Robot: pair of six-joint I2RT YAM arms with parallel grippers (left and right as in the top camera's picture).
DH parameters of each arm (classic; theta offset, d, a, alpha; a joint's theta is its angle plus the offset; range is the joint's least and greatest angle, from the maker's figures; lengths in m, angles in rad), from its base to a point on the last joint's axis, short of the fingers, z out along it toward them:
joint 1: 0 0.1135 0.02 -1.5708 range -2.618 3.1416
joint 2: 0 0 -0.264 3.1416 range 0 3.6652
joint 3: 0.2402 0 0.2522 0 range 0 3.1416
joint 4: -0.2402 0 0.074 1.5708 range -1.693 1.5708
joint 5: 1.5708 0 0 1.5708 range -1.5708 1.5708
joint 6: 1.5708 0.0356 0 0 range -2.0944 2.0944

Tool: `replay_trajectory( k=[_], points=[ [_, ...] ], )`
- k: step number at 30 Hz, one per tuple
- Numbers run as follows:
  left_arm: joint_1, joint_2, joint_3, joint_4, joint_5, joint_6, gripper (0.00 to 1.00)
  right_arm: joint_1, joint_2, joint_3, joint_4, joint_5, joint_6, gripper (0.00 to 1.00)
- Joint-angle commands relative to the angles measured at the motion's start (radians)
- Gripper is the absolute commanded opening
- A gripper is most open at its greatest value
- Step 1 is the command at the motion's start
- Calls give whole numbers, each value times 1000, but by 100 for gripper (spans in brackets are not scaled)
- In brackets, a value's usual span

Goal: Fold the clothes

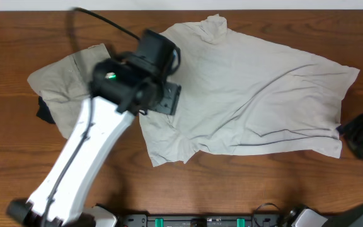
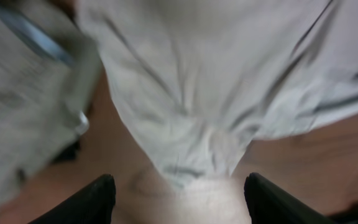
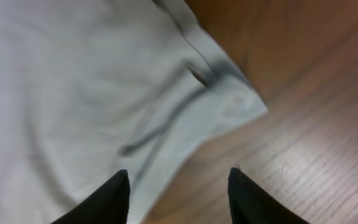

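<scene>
Just ahead of right pincer [image 3: 178, 180], corner of cream garment [image 3: 73, 93]

large garment [image 1: 251, 94], right: pale cream-white, plain, grey crease lines. smaller garment [image 1: 58, 79], far left: khaki-tan, plain. table [image 1: 232, 189]: red-brown w/ wood grain. left arm [image 1: 74, 157]: white, black wrist.

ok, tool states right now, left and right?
Left tool: open, holding nothing; shirt just ahead of it.
Right tool: open, holding nothing; over the shirt's edge.
</scene>
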Motion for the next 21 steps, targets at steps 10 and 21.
replay_trajectory(
  k=[10, 21],
  points=[
    [2, 68, -560, 345, 288, 22, 71, -27, 163, -150, 208, 36, 74, 50],
    [2, 85, -684, 443, 323, 52, 72, -27, 245, -152, 294, 29, 107, 44]
  ],
)
